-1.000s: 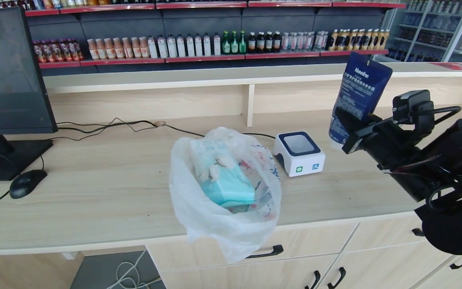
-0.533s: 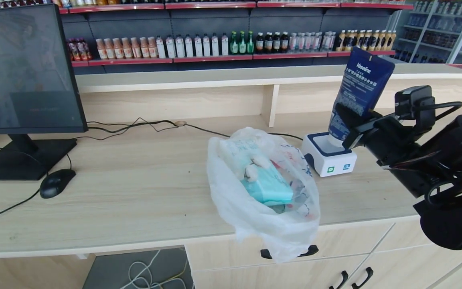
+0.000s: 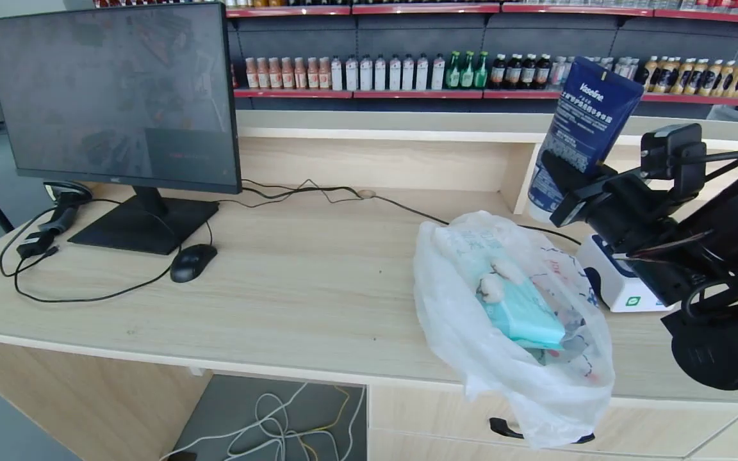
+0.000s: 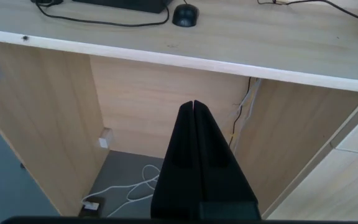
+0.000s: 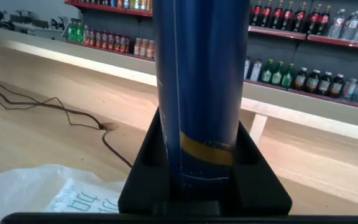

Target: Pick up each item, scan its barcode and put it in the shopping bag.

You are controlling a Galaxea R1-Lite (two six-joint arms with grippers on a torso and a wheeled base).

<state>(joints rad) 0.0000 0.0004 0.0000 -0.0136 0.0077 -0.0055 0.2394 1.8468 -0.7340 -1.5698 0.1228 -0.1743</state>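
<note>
head cam has swung left over the last second, so everything slid right in frame. that's the camera, not the goods. monitor (image 3: pixel 113 96) and mouse (image 3: pixel 193 262) now sit well in view on the left of the table (image 3: pixel 318 288). left claw (image 4: pixel 193 112) hangs below the table's edge, in front of the open space under it. its fingers are pressed together on nothing, idle.

shopping bag (image 3: pixel 516 378) slumps over the table's near edge, mouth up, teal pack (image 3: pixel 523 310) already inside.

judging against the scanner, not the frame: the blue tube (image 3: pixel 583 128) was out to its right a second ago. half a second ago its lower end was over the scanner window. now it's past the window on the left, lower end near the bag's far rim, apart from it. tube is held up off the table, top tipped a bit right. scanner (image 3: pixel 609 282) sits just right of the bag, partly behind the right arm. right claw (image 3: pixel 567 189) is clamped narrow on the tube's lower part, a finger on each side.

my read: scan pass is done, though i can't confirm it registered, and we're in the carry to the bag. next move needs the tube brought nearer and lower over the mouth before release. the rim is floppy, so the tube could snag it or drop behind.
</note>
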